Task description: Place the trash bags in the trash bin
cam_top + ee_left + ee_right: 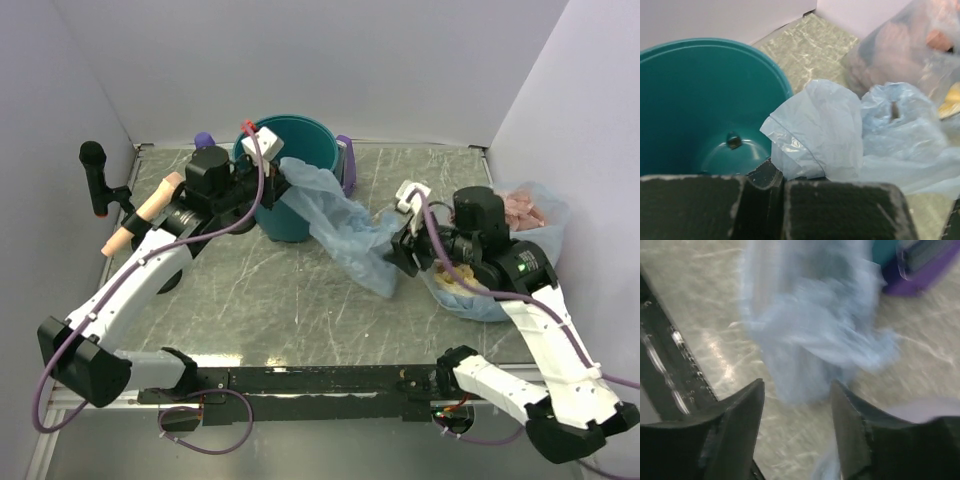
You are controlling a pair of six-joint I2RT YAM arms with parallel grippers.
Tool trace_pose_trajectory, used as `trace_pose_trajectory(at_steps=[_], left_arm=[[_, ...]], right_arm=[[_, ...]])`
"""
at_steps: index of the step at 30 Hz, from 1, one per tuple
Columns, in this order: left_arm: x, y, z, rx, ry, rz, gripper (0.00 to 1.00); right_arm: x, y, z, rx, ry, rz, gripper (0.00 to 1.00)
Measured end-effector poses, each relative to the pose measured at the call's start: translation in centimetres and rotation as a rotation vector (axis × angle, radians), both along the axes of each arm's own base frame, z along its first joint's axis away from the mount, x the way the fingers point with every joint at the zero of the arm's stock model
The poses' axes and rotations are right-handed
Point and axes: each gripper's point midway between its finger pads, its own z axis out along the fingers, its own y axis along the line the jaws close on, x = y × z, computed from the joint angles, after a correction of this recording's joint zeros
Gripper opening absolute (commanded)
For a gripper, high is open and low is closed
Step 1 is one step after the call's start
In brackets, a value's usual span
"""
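Note:
The teal trash bin (300, 140) stands at the back middle of the table; the left wrist view looks into its bare inside (700, 110). The pale-blue trash bag (345, 225) stretches through the air from my left gripper toward my right gripper. My left gripper (272, 185) is at the bin's right rim, shut on the bag's upper end (815, 130), with the pads (840, 210) pressed together. My right gripper (400, 250) is open and empty just right of the bag's lower end. The bag (810, 325) is blurred ahead of the right gripper's (797, 390) spread fingers.
A clear bag stuffed with yellow and pink items (525, 225) lies under my right arm, also in the left wrist view (895, 50). A purple object (346, 160) stands just right of the bin. A black handle (95, 175) and a flesh-coloured object (140, 215) lie at far left.

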Motion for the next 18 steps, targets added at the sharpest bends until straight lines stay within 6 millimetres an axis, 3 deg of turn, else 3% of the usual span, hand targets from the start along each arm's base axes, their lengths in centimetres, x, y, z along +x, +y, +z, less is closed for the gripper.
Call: trace_pose_trajectory(at_steps=[3,5,9,15,18], left_arm=[[-0.6,0.7,-0.5,0.027,-0.047,-0.02,0.01],[-1.4,0.8,-0.5,0.038,-0.074,-0.044,0.01],[-2.4,1.0,0.3,0.038,-0.121,-0.068,0.01],[-3.0,1.2,1.7,0.026,-0.172,-0.073,0.01],[-3.1,1.2,1.8,0.024,-0.174,-0.073,0.01]], right_arm=[[1.8,-2.1,0.5,0.053,0.084,-0.15,0.8],[3.8,-3.3,1.0,0.1,0.143,-0.262,0.99],[6.0,-1.8,0.6,0.204,0.308,-0.293,0.99],[7.5,0.5,-6.2,0.255,0.655,-0.343,0.99],[7.9,0.9,-8.1,0.253,0.738,-0.371,0.99]])
